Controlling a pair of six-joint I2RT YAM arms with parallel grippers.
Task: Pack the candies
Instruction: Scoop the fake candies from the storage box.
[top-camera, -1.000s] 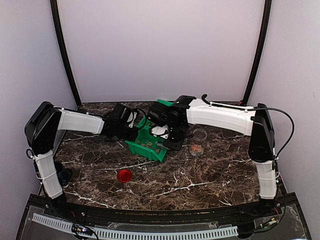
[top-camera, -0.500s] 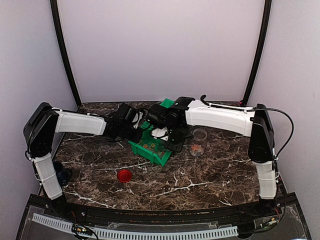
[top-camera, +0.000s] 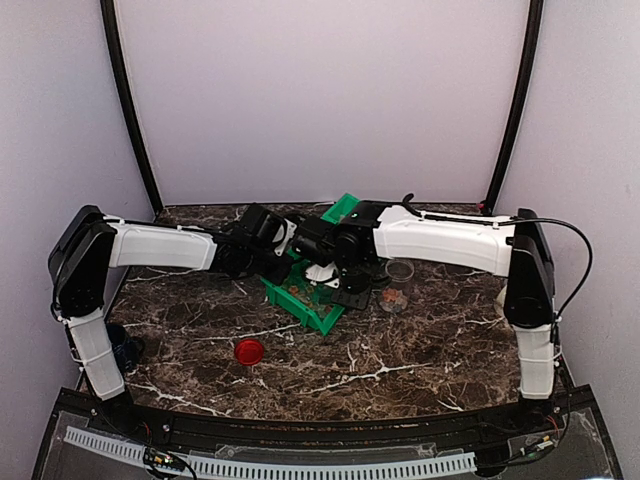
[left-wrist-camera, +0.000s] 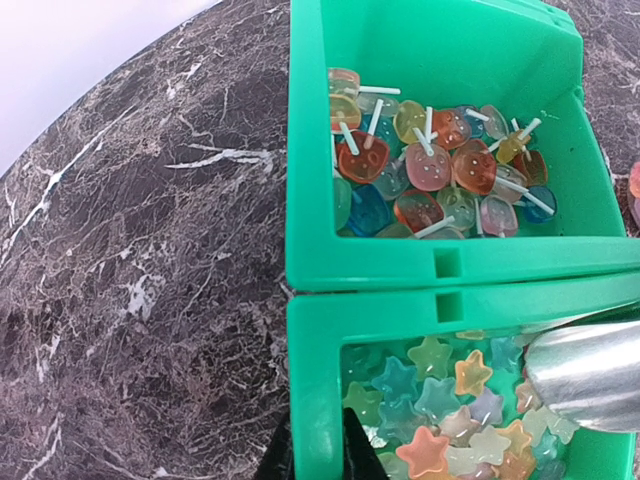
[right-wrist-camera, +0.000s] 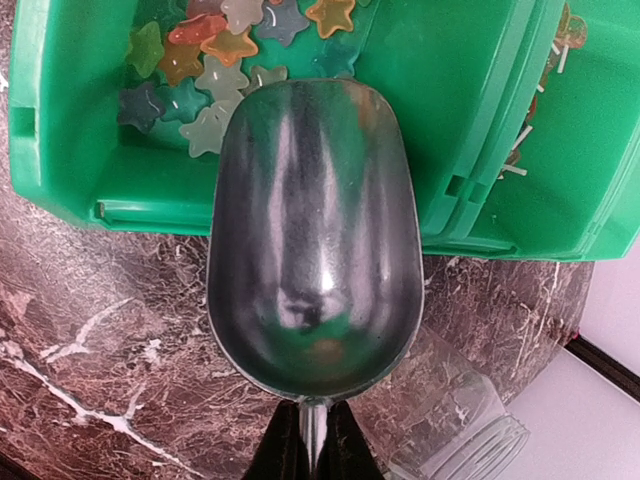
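left arm (top-camera: 160, 245): links were white-shelled, joint housings black | right arm (top-camera: 440, 235): same white links and black joints; a thin black cable (top-camera: 578, 250) looped outside its elbow | right gripper (right-wrist-camera: 310, 452): fingers (right-wrist-camera: 272, 462) were narrow and black

Two green bins (left-wrist-camera: 440, 265); one scoop (right-wrist-camera: 310, 230); one red lid (top-camera: 249, 350); candies (left-wrist-camera: 430, 170) beyond counting.

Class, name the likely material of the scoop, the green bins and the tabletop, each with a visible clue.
The scoop: polished metal, probably steel; mirror-like reflections. The green bins: moulded plastic, semi-gloss; uniform colour, moulded slots. The tabletop: dark white-veined marble or imitation; unclear which.
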